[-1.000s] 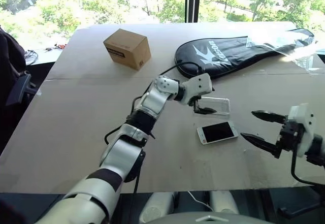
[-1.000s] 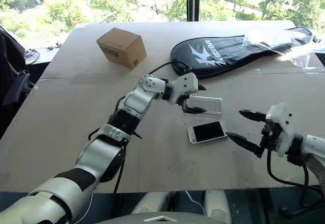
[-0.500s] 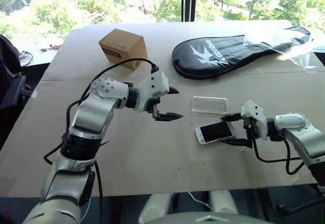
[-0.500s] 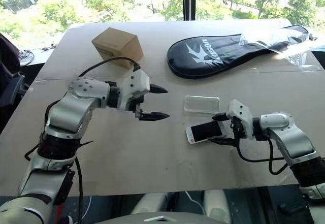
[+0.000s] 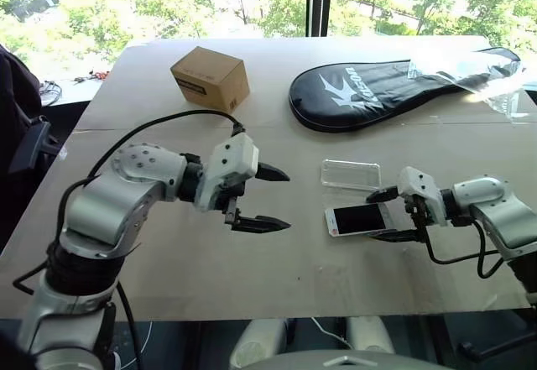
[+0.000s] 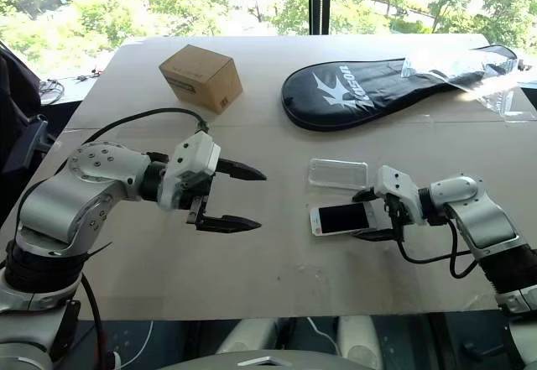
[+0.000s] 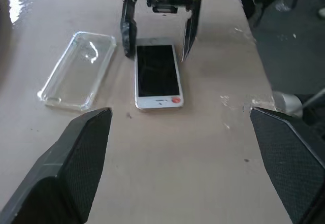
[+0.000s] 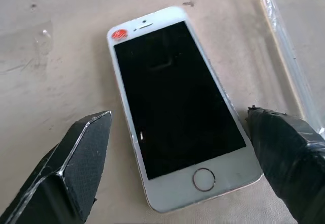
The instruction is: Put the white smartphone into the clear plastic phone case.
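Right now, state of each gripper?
Left gripper: open, holding nothing, above the table.
Right gripper: open, holding nothing, its fingers either side of the white smartphone's end.

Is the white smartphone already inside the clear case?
No, the white smartphone lies screen up on the table beside the empty clear case.

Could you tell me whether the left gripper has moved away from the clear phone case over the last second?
Yes. The left gripper has drawn back leftward from the clear phone case, open.
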Action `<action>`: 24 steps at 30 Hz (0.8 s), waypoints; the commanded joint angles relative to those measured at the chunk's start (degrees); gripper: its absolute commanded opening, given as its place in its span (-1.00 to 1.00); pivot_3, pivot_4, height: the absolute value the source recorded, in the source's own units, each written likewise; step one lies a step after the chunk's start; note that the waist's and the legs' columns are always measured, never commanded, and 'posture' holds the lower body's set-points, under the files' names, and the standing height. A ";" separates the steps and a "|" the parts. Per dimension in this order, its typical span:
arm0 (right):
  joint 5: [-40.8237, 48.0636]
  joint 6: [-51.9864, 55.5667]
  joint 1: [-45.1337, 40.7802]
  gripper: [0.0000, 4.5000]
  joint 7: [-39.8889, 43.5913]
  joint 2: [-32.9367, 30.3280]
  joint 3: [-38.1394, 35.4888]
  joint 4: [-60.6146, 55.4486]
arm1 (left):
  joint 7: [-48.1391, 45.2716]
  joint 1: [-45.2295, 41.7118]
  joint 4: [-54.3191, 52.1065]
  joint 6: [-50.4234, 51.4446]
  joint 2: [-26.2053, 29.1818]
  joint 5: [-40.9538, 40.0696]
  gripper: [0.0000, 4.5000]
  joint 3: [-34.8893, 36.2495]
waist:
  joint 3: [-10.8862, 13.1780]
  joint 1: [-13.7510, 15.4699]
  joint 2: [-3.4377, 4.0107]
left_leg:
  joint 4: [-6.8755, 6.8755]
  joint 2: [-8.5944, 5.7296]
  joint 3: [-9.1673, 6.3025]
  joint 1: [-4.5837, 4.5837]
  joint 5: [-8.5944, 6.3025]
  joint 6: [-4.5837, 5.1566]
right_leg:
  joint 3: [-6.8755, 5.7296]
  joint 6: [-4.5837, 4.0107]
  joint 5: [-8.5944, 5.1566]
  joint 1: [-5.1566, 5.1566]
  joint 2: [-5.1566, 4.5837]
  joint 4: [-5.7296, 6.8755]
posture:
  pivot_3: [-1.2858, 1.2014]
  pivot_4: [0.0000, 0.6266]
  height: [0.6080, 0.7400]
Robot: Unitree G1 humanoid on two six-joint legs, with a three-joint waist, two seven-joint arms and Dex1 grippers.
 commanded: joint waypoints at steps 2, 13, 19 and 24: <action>0.74 3.94 5.09 1.00 -0.30 -1.46 0.10 -5.89 | -1.38 -1.29 -1.66 -1.27 0.79 -3.43 0.96 -0.44 | 0.00 0.27 0.00 | -0.01 0.00 0.00 0.00 0.00 0.00 | 0.01 0.00 0.00 0.00 0.00 0.00 | 0.03 -0.52 1.00; -5.87 -4.63 12.02 1.00 -12.02 3.63 -1.61 -9.10 | -1.33 -6.87 1.53 -1.69 1.23 -3.04 0.96 -5.23 | -0.01 -0.80 -0.03 | -0.04 0.04 0.15 0.13 0.00 -0.01 | 0.17 0.00 0.00 -0.01 0.06 0.15 | 0.03 -0.52 1.00; -8.68 -6.44 14.09 1.00 -14.92 3.54 -1.08 -9.23 | -2.23 -7.35 2.18 -2.40 2.15 -2.79 0.96 -6.11 | -0.08 -0.77 -0.13 | -0.03 0.05 0.14 0.18 0.00 -0.02 | 0.17 -0.02 0.01 0.02 0.10 0.16 | 0.03 -0.52 1.00; -6.83 -4.55 15.16 1.00 -14.97 4.56 -1.60 -9.16 | -2.09 -7.74 3.13 -3.71 0.99 -3.28 0.96 -5.91 | -0.10 -0.70 -0.16 | -0.03 0.06 0.12 0.31 0.02 -0.04 | 0.15 -0.06 0.04 0.17 0.11 0.15 | 0.03 -0.52 1.00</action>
